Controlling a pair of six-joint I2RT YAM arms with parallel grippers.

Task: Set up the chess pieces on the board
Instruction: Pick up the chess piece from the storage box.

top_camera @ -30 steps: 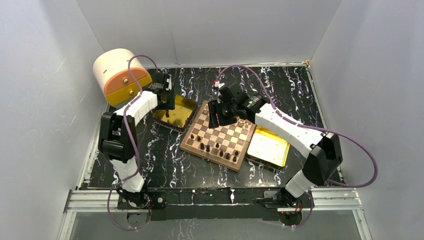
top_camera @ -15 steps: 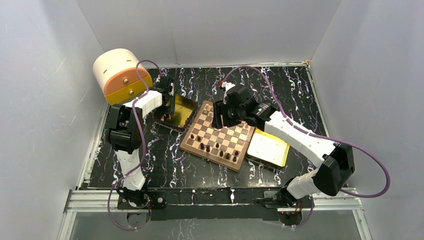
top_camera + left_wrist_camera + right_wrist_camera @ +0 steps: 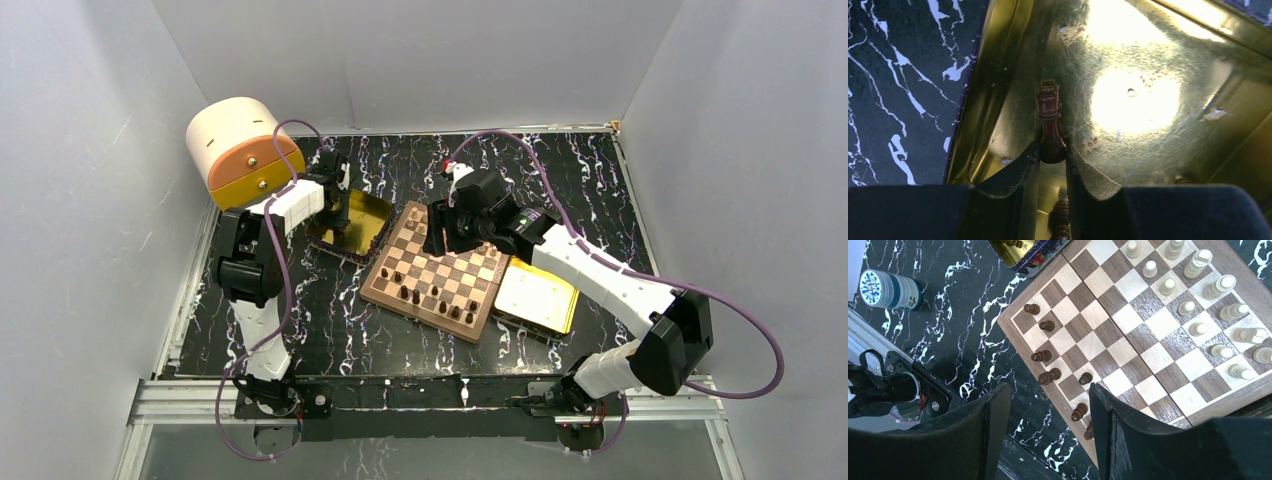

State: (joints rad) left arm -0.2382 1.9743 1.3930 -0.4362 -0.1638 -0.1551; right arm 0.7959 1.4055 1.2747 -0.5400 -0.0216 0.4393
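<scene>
on the near side of the board [image 3: 1091, 345], the dark pieces [image 3: 1040, 356] stand in a thin, uneven scatter across the two ranks along the near edge, with several squares there bare, so by the look of it the dark army is only partly drawn up. just beside the board on the right sits the right gold tray [image 3: 540, 292]. further back on the left, the left gripper [image 3: 1053, 155] reaches down into the left gold tray [image 3: 1148, 150], its jaws pressed in on the lower stem of a dark piece [image 3: 1049, 112] whose crowned top points away from the fingers; whether it is lifted off the tray floor cannot be told, and a second dark piece [image 3: 1061, 220] shows low between the fingers, so at least these two have yet to reach the board. above the board, the right gripper [image 3: 1049, 387] hangs with its jaws spread wide and nothing between them. at the far side the light pieces [image 3: 1198, 329] fill two ranks almost completely, which suggests that half is all but done. judged from this, the work left is mostly dark: carrying the remaining pieces over from the left tray and filling the gaps in the near ranks.
</scene>
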